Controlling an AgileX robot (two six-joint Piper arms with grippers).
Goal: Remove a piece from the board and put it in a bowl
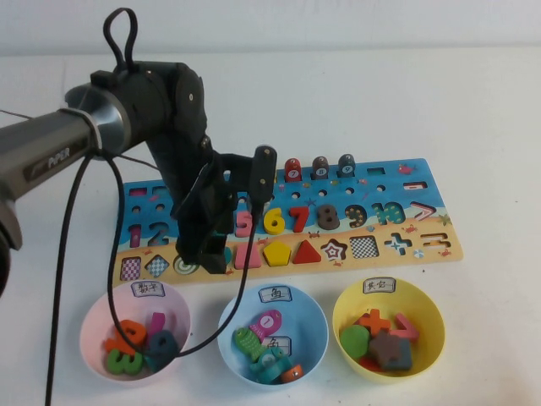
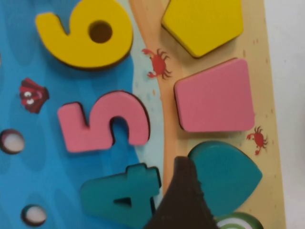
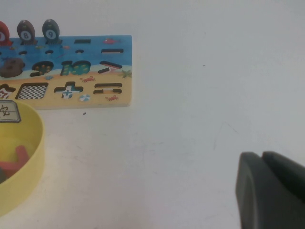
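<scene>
The teal-green heart [image 2: 231, 174] lies in its slot in the sandy band of the board [image 1: 448, 247], next to the pink four-sided piece [image 2: 214, 98] and the teal 4 [image 2: 119, 195]. My left gripper [image 1: 207, 254] is down over that spot and hides the heart in the high view. One dark finger [image 2: 183, 195] stands at the heart's edge; the other is out of frame, and the jaws look open. The yellow bowl [image 1: 431, 347] stands at the front right and holds several pieces. My right gripper [image 3: 263, 156] is shut and empty above bare table, right of the board.
A pink bowl [image 1: 93, 326] and a light blue bowl [image 1: 314, 326] with pieces stand in front of the board. The left arm's black cable [image 1: 241, 292] hangs over the pink bowl. Yellow 6 [image 2: 83, 33], pink 5 [image 2: 102, 124] and a yellow pentagon [image 2: 202, 24] sit in the board.
</scene>
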